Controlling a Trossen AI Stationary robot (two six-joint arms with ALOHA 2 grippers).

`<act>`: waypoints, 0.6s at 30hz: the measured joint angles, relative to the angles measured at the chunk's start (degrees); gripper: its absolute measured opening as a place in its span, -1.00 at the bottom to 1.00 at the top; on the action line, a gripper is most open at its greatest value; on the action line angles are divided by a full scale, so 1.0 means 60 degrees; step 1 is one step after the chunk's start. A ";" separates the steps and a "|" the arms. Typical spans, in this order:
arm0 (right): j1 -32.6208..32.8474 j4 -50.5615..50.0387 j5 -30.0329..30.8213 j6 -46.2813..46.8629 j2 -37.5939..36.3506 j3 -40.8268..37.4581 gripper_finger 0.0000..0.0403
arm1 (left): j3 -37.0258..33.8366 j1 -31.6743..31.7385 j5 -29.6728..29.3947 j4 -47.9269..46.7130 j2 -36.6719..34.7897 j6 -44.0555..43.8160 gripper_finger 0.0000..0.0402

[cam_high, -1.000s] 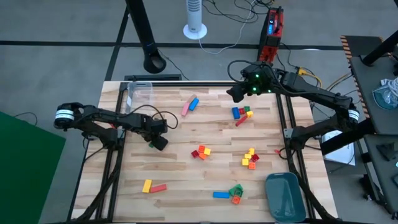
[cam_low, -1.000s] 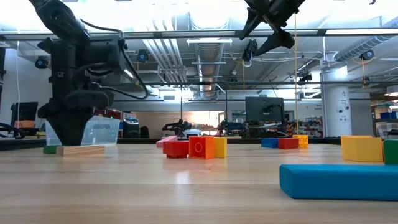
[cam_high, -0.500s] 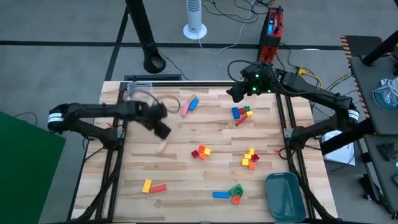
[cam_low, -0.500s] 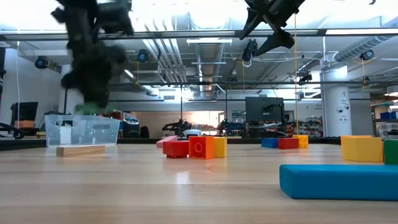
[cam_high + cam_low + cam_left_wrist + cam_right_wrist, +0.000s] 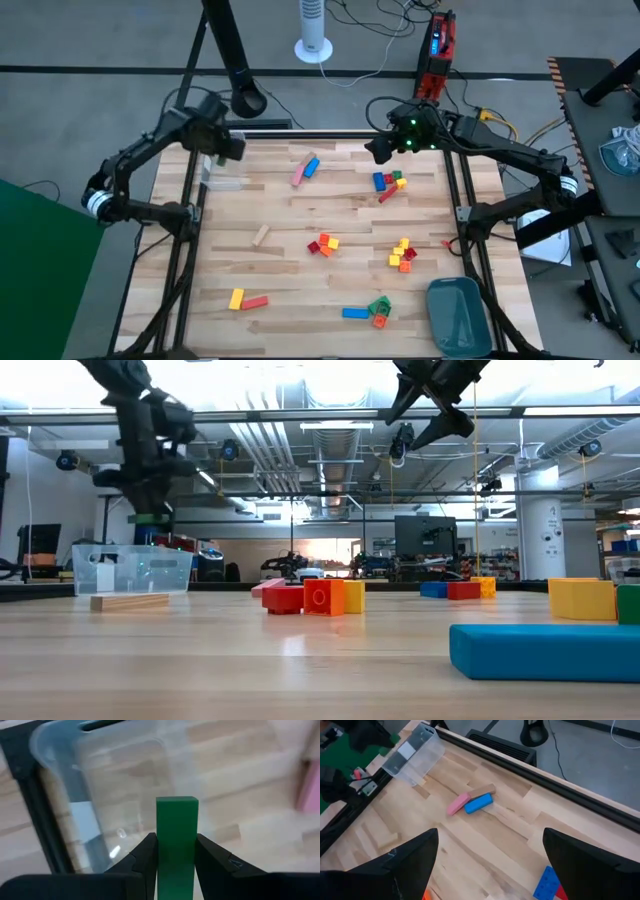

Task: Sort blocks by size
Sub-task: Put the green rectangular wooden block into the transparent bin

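Observation:
My left gripper point(image 5: 226, 148) is raised over the clear plastic box point(image 5: 222, 168) at the table's far left and is shut on a green block point(image 5: 176, 835), which also shows under the fingers in the low view point(image 5: 150, 518). My right gripper point(image 5: 378, 150) hangs open and empty high above the table's far right part; its fingers stand wide apart in its wrist view point(image 5: 487, 870). Other blocks lie flat on the table: a pink and a blue bar point(image 5: 305, 168) and small mixed clusters point(image 5: 388, 183) point(image 5: 323, 244) point(image 5: 402, 254). My left gripper pinches the green block's two opposite sides point(image 5: 159, 851) between its two fingers. The block's free end point(image 5: 177, 805) sticks out past the fingertips. The fingers come from above, pointing down at the box. The block is lifted clear, above the box's opening.
A pale wooden bar point(image 5: 261, 236) lies left of the table's middle. A yellow and a red block point(image 5: 246, 299) lie near the front left, and blue, green and orange blocks point(image 5: 368, 310) lie near the front. A grey-blue tray point(image 5: 458, 315) sits at the front right corner.
My left gripper has risen from the table beside the wooden bar and gone toward the far left corner, over the clear box. The green block has gone with it, lifted clear of the table. The wooden bar has stayed where it was.

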 joint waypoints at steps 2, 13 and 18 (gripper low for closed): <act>0.0000 0.0000 0.0011 -0.0002 0.0000 -0.0020 0.74 | 0.0000 0.0389 0.0420 0.0129 0.0046 0.0260 -0.56; 0.0000 -0.0003 0.0014 0.0216 0.0006 -0.0118 0.74 | 0.0109 0.0443 0.0394 0.0508 0.0299 -0.0369 -0.56; 0.0000 0.0000 0.0015 0.0219 0.0007 -0.0148 0.74 | 0.0316 0.0443 0.0081 0.0549 0.0732 -0.0752 -0.56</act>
